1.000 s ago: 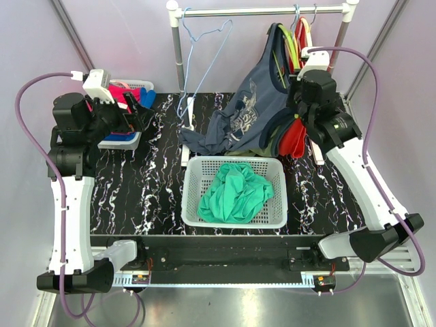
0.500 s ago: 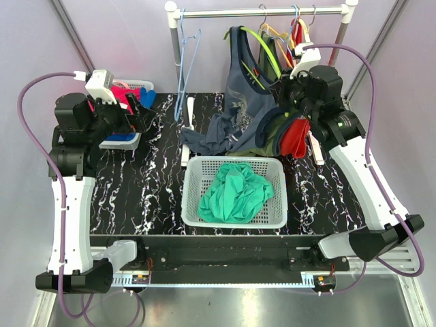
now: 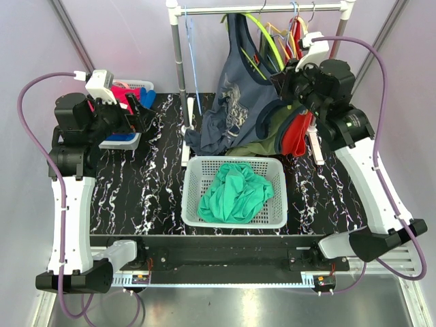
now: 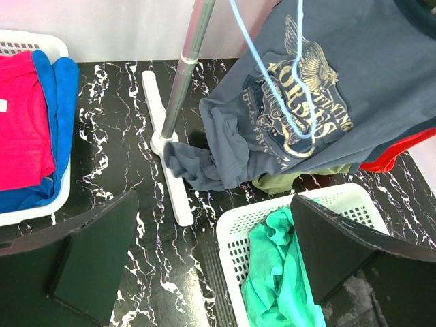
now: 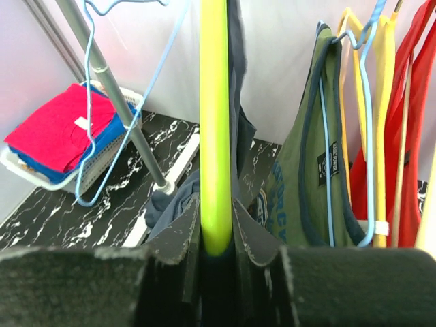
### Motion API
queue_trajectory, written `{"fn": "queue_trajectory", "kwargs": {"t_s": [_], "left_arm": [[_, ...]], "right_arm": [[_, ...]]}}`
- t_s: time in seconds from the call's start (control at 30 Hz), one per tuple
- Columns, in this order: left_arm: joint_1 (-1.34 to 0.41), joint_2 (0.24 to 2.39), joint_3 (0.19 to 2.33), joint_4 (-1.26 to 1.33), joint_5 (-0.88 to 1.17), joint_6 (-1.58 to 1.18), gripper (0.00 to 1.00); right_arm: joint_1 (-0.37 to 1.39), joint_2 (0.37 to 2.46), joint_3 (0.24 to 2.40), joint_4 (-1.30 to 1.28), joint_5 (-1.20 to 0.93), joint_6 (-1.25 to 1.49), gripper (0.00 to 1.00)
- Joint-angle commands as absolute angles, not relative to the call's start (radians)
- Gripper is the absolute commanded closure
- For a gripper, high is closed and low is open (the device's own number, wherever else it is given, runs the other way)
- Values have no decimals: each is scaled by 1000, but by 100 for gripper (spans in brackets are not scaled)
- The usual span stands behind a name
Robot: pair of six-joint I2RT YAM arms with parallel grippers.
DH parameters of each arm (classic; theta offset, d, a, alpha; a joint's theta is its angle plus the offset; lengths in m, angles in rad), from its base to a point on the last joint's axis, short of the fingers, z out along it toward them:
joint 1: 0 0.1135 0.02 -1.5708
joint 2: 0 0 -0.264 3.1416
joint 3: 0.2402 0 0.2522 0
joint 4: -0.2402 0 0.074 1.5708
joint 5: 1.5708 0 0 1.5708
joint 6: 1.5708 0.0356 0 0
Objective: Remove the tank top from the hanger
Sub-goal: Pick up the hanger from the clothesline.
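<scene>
A blue-grey printed tank top (image 3: 235, 95) hangs on a lime-green hanger (image 3: 262, 37) under the rail (image 3: 266, 10), and its lower hem bunches on the table. My right gripper (image 3: 283, 75) is shut on the hanger's lower arm. In the right wrist view the lime hanger (image 5: 214, 122) runs straight up from between the closed fingers of the right gripper (image 5: 215, 225). My left gripper (image 3: 139, 112) stands open at the left with nothing in it. The left wrist view shows the tank top (image 4: 320, 102) ahead of the left gripper (image 4: 212, 204), apart from it.
A white basket (image 3: 194, 204) holding a green garment sits at the front middle. A small basket (image 3: 139, 85) of red and blue clothes is at the back left. An empty light-blue hanger (image 3: 189, 61) hangs by the rack's post. Olive and red garments (image 3: 296, 136) hang at the right.
My right gripper has risen and shifted left with the lime hanger, pulling the tank top more upright. The light-blue hanger has swung towards the post. The left arm has not moved.
</scene>
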State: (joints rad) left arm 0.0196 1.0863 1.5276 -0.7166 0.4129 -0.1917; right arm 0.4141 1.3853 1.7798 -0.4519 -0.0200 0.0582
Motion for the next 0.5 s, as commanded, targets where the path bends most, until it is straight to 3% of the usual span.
{"fn": "queue_trajectory", "kwargs": {"t_s": [0.0, 0.3, 0.47], "left_arm": [[17, 1071, 1560, -684, 393, -178, 1], [15, 1074, 1562, -686, 399, -183, 1], [15, 1078, 1571, -689, 411, -201, 1]], "right_arm": [[413, 1296, 1894, -386, -47, 66, 100], [414, 1122, 1804, -508, -144, 110, 100], [414, 1134, 1910, -609, -222, 130, 100]]}}
